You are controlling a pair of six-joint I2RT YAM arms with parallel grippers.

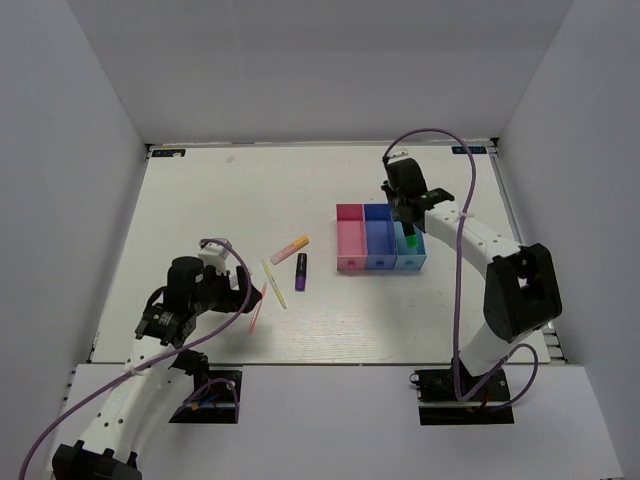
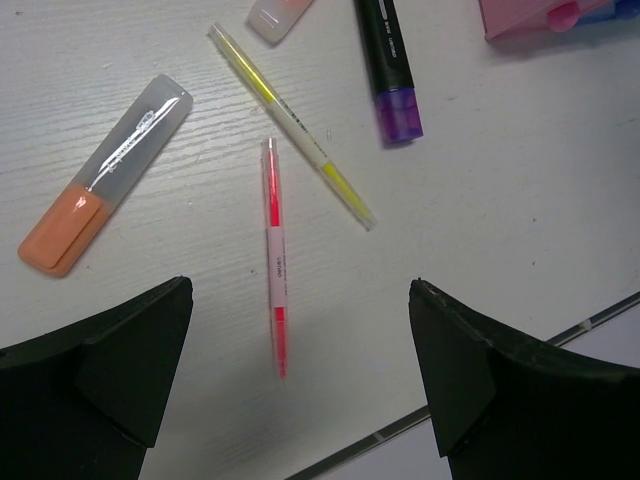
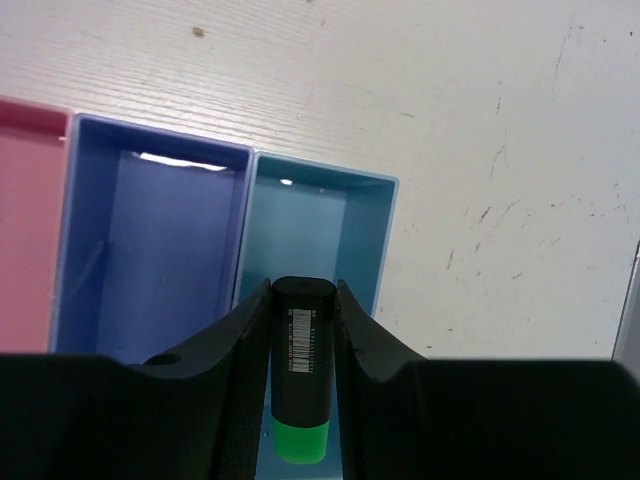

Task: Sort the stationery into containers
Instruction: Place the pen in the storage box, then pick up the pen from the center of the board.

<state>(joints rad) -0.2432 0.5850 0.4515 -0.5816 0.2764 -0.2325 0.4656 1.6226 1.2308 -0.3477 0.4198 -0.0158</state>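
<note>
My right gripper (image 1: 408, 222) (image 3: 303, 330) is shut on the green highlighter (image 3: 302, 345) (image 1: 408, 237), black part forward, held over the light blue bin (image 3: 368, 215) (image 1: 412, 262). The dark blue bin (image 3: 150, 230) (image 1: 380, 245) and the pink bin (image 3: 25, 220) (image 1: 350, 245) look empty. My left gripper (image 1: 242, 296) (image 2: 300, 385) is open above the table, and the lower tip of the pink-red pen (image 2: 274, 255) (image 1: 258, 308) lies between its fingers. The yellow pen (image 2: 290, 125) (image 1: 274, 283), the purple highlighter (image 2: 390, 70) (image 1: 301, 272) and the orange-pink highlighter (image 1: 290, 249) (image 2: 275, 15) lie beyond.
In the left wrist view, another orange highlighter with a clear cap (image 2: 105, 175) lies left of the pens; my left arm hides it in the top view. The table's near edge (image 2: 470, 390) runs just below my left gripper. White walls enclose the table.
</note>
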